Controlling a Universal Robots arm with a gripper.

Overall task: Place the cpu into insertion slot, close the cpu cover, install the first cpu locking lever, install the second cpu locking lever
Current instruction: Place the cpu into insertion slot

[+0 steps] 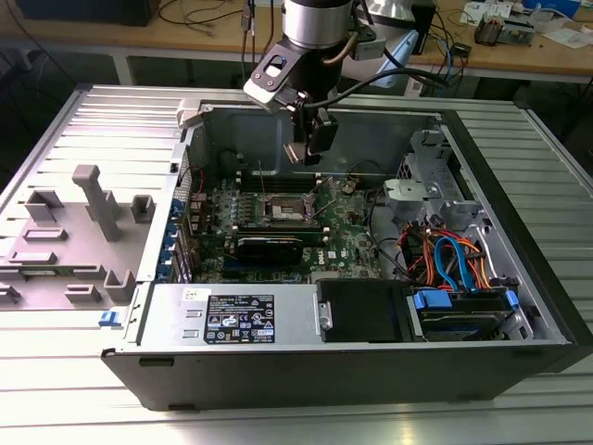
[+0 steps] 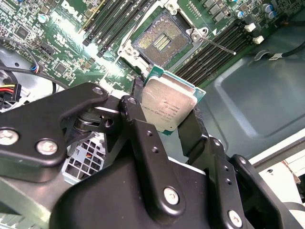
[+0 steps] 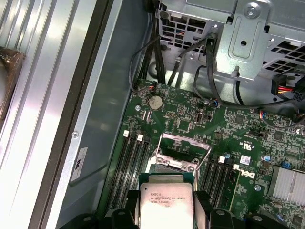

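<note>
While my hand (image 1: pixel 310 154) is gripping the cpu (image 2: pixel 169 102) by opposite edges, the insertion slot (image 2: pixel 159 42) is lying open below it. It is probably sitting slightly ahead of the chip.

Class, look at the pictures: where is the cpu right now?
In the second wrist view the cpu is clamped in the pincer, held above the motherboard just short of the empty insertion slot, not yet in it.
</note>
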